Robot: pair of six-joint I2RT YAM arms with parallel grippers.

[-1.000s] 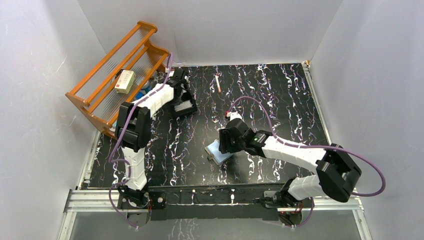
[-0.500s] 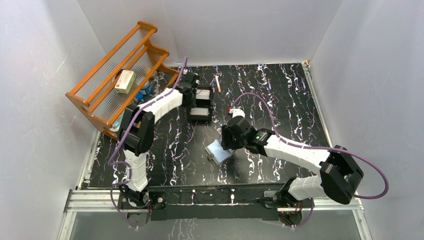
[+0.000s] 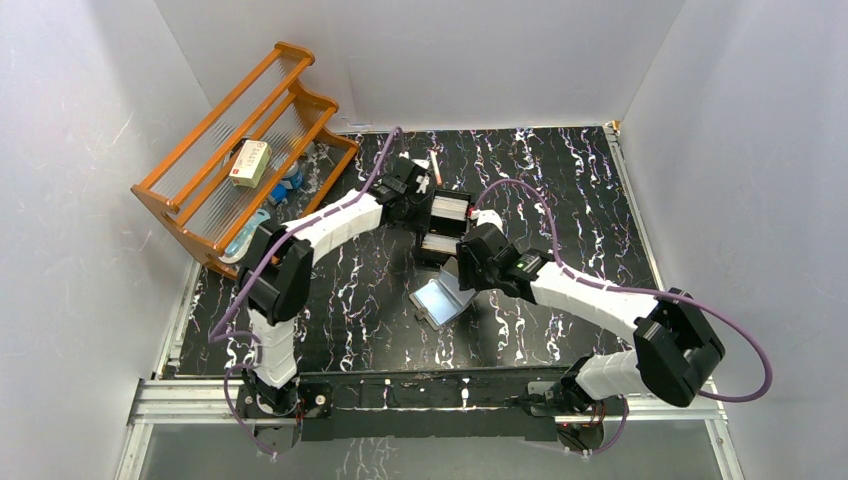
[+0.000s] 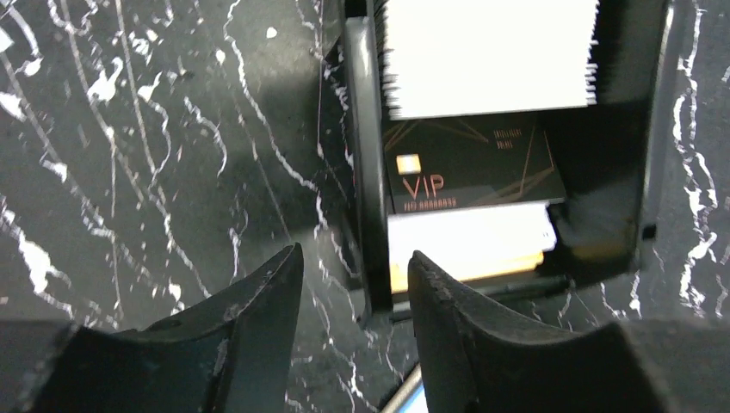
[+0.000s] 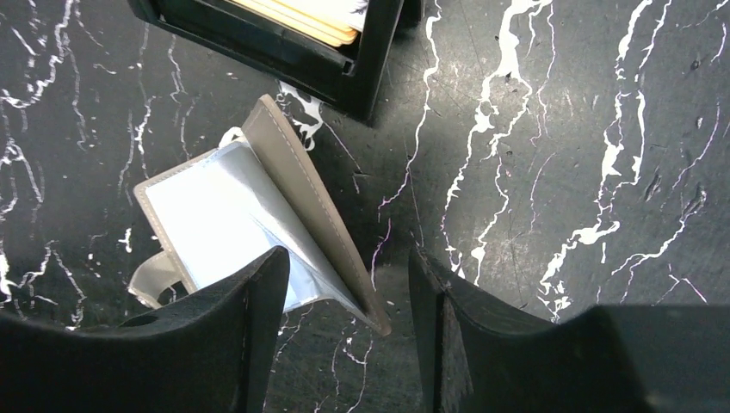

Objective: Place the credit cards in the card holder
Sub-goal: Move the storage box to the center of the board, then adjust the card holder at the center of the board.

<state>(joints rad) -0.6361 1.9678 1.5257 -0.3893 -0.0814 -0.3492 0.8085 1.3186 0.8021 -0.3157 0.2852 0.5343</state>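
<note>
The credit cards lie in a black shallow tray (image 3: pixel 424 243): a white one (image 4: pixel 491 56), a black VIP one (image 4: pixel 469 168) and a white-and-yellowish stack (image 4: pixel 469 249). My left gripper (image 4: pixel 353 262) is open, its jaws standing either side of the tray's left wall (image 4: pixel 366 172). The card holder (image 3: pixel 438 300) lies just in front of the tray, its silvery pale-blue inside (image 5: pixel 211 224) up and its grey-brown cover (image 5: pixel 301 194) tilted upward. My right gripper (image 5: pixel 349 267) is open above the cover's lower corner, holding nothing.
An orange wooden rack (image 3: pixel 240 120) stands at the back left with a cream box (image 3: pixel 250 162) on it. A thin stick (image 3: pixel 436 167) lies behind the tray. White walls close in the black marbled table (image 3: pixel 580 200).
My left arm has dragged the tray with the cards rightward from beside the rack to just behind the card holder, then opened its jaws. My right gripper has shifted slightly back and right off the holder.
</note>
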